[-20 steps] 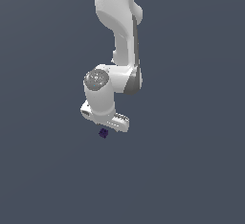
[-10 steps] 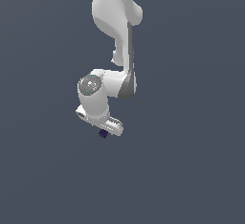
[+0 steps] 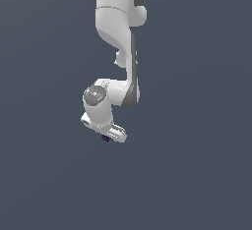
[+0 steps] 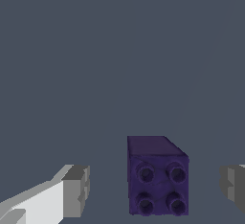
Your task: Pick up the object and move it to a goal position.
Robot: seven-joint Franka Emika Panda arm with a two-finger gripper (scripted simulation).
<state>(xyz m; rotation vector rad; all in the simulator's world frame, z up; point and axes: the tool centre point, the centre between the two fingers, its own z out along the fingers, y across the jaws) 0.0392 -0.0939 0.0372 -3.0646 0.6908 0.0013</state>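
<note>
The object [image 4: 158, 177] is a small dark purple block with four round holes on the face that shows. In the wrist view it sits between my two grey fingertips [image 4: 76, 189], with a clear gap on each side. My gripper [image 4: 154, 187] is open and touches nothing. In the exterior view the white gripper [image 3: 106, 133] hangs straight over the object [image 3: 105, 138], which shows only as a tiny purple speck under the hand. Most of the object is hidden by the hand there.
A plain dark grey surface [image 3: 197, 175] fills both views. The white arm [image 3: 120, 37] reaches down from the top of the exterior view.
The arm's upper links have swung slightly towards the exterior view's left and the wrist has turned a little. The hand has moved over the object, which has not moved.
</note>
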